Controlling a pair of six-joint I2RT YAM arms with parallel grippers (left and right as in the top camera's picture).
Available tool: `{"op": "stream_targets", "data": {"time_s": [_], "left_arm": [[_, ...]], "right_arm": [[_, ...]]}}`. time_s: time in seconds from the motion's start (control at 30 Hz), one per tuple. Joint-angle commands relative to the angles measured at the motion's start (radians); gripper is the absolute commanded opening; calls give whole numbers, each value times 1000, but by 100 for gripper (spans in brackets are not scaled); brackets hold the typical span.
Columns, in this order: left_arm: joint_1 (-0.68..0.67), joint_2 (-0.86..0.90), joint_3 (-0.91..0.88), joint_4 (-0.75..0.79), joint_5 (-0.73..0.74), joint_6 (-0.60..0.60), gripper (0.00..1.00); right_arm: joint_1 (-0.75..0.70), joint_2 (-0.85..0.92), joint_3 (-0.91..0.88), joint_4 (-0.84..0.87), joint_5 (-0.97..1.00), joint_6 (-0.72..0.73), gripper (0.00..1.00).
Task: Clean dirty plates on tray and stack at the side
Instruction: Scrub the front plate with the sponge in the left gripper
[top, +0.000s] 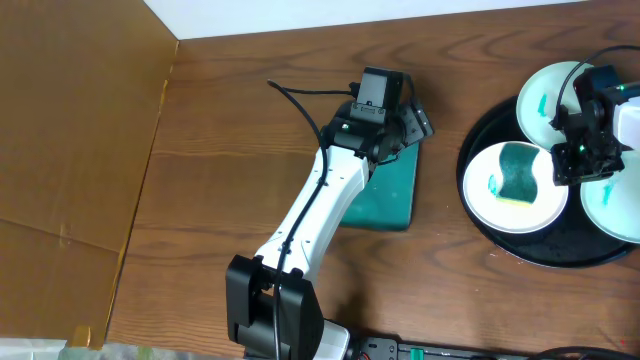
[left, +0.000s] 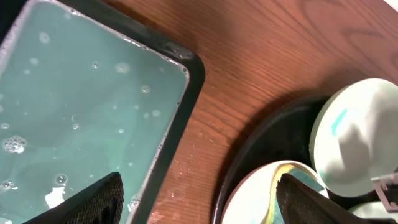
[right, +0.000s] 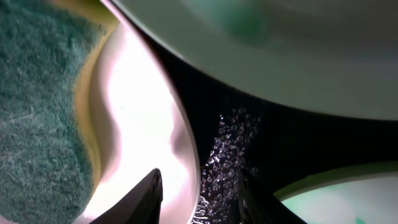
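Observation:
The round black tray (top: 480, 225) at the right carries three white plates. The left plate (top: 495, 205) bears a teal smear and a green-and-yellow sponge (top: 518, 172). The back plate (top: 545, 85) and the right plate (top: 622, 210) are also smeared. My right gripper (top: 578, 152) is low over the tray. In the right wrist view it (right: 199, 199) is open astride the sponge plate's rim (right: 186, 149), one finger over the plate and one over the wet tray floor (right: 280, 143). My left gripper (top: 410, 122) hangs wide open and holds nothing, above the table between the two trays (left: 199, 205).
A rectangular black tray (left: 186, 93) holding bubbly teal water (top: 390, 190) lies mid-table under the left arm. A brown cardboard sheet (top: 70, 120) covers the table's left side. Bare wood runs between the two trays.

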Motion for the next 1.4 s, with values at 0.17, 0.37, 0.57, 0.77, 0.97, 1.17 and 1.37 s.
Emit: {"op": "stream_targets", "data": {"time_s": [0.17,0.37,0.57,0.77,0.97,1.17,1.37], "left_arm": [[-14,8,1,-2,60,51,73],[-51,14,1,2,60,51,68],[-88,14,1,6,60,50,68],[-125,34,1,13,60,50,60],[-186,94,1,80,75,51,30],[-256,178,1,221,75,50,39],[-330,271,1,246,75,47,44]], "right_arm": [[2,12,-8,22,-8,27,19],[3,12,-8,24,-9,50,21],[3,12,-28,24,-9,71,21],[3,12,-62,53,-16,78,11],[3,12,-62,78,-38,79,1],[3,12,-62,88,-45,79,2],[3,12,-62,90,-45,79,3]]}}
